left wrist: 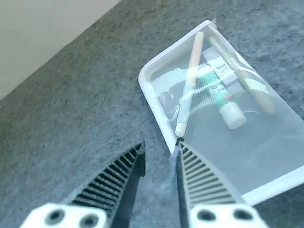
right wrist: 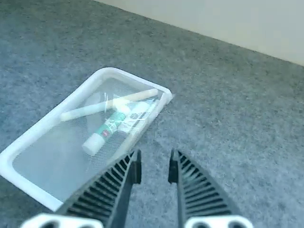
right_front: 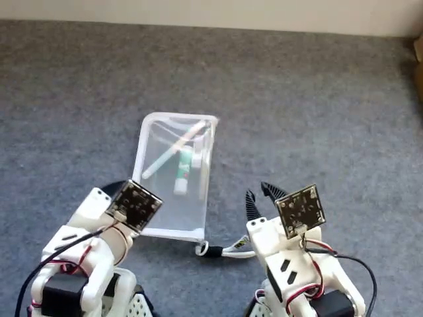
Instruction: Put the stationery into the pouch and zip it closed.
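A grey felt surface (right_front: 317,99) is spread under everything. Wide bare room is seen ahead of both grippers and outward of the right one, as far as a pale wall strip (right_front: 198,13) along the far edge. Two arms (right_front: 86,264) are set side by side at the near edge. The left gripper (left wrist: 159,154) is held partly open, with only felt seen between its jaws. Nothing is gripped, but the tip of its inner finger (left wrist: 183,154) is seen right at the white border of the pouch (left wrist: 266,156). Whether it touches the border or hangs just above it cannot be told. The right gripper (right wrist: 154,161) is parted by a narrower gap and nothing is held. It is poised over bare felt just beside the pouch's long edge, apart from it. One pouch is counted, of clear mesh with white edging. It is laid flat between the two grippers and stretches ahead of them. Whether its zip is drawn cannot be told. Four pieces of stationery are counted inside, gathered toward the end farthest from both grippers. These are two long pale pens (left wrist: 192,80), spread apart in a V, one short tube (left wrist: 223,102) with a green band and a white cap, and one small white block. The pouch's nearer half is seen bare.
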Robot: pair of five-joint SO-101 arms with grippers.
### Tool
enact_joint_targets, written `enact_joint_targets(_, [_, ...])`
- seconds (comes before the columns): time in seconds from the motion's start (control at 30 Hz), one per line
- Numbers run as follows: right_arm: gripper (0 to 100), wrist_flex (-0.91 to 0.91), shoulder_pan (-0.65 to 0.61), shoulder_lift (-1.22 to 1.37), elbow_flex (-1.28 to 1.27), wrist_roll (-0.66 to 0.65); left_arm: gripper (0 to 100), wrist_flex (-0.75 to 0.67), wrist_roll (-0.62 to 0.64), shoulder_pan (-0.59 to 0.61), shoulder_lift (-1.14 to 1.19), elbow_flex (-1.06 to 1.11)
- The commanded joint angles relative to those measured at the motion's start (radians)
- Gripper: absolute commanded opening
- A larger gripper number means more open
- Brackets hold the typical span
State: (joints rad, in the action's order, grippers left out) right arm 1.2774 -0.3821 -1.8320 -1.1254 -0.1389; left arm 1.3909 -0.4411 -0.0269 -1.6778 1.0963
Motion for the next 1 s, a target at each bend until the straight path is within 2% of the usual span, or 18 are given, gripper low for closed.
enact_joint_targets(0.0, [8.5, -0.007, 0.068, 0.001, -0.053, -0.003, 8, 0.002, 0.002, 0.082, -0.039, -0.042])
enact_joint_targets(0.13, [8.6, -0.010, 0.159, 0.001, -0.165, -0.003, 1, 0.005, 0.054, 0.097, -0.165, -0.021])
enact_joint_targets(0.3, [8.6, -0.054, 0.260, 0.001, -0.269, 0.003, 1, -0.020, 0.063, 0.096, -0.140, 0.070])
enact_joint_targets(0.37, [8.6, -0.071, 0.291, 0.001, -0.308, 0.060, 1, -0.052, 0.064, 0.096, -0.140, 0.116])
enact_joint_targets(0.57, [8.6, -0.133, 0.302, 0.001, -0.429, 0.313, 1, -0.143, 0.064, 0.096, -0.140, 0.274])
enact_joint_targets(0.87, [8.6, -0.222, 0.303, 0.001, -0.633, 0.322, 1, -0.184, 0.071, 0.097, -0.140, 0.426])
enact_joint_targets(0.97, [8.6, -0.220, 0.303, 0.001, -0.651, 0.322, 1, -0.187, 0.178, 0.099, -0.140, 0.458])
